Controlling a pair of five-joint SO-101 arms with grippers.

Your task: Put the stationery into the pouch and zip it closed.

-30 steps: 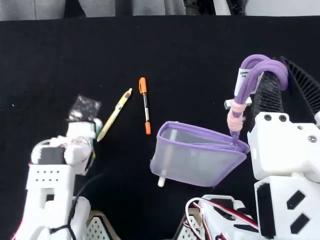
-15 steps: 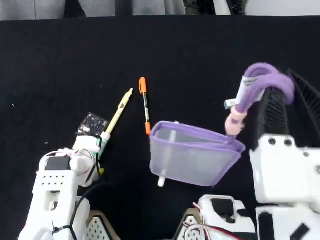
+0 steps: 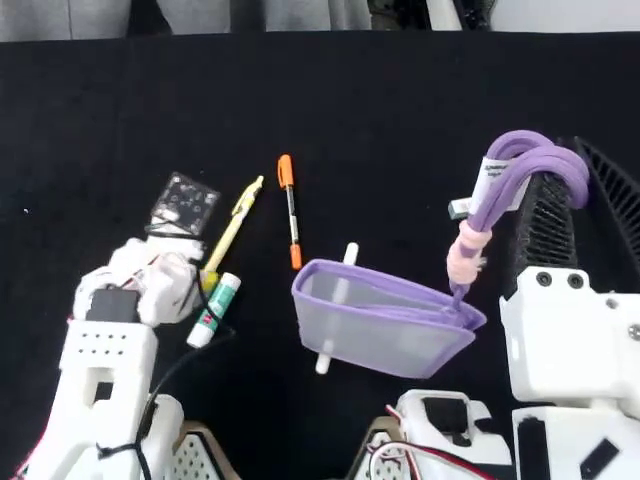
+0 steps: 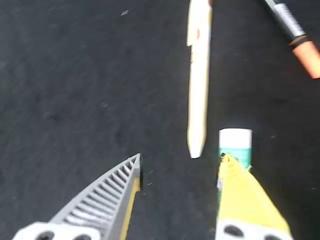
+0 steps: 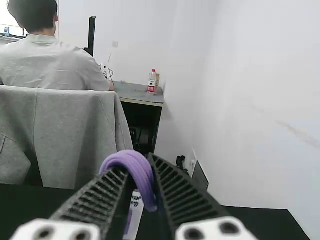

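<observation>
The left pincer (image 4: pixel 180 160) is spread wide just over the black table (image 3: pixel 400 120), nothing between its fingers. A glue stick (image 4: pixel 235 145) lies right at the tip of its yellow finger; whether they touch I cannot tell. Just ahead of the gap, nearer that same finger, a yellow pen (image 4: pixel 198 90) points its tip back at the pincer. Farther out, past the glue stick's side, lies an orange pen (image 4: pixel 295 40), apart from the yellow one.

The right pincer (image 5: pixel 137 167) is pressed together on a purple strap (image 5: pixel 135 172) looped between its fingers. From the strap the pouch (image 3: pixel 380 320) hangs below and to the left arm's side, tilted, mouth open. A white stick (image 3: pixel 335 300) lies beneath it, with both ends poking out.
</observation>
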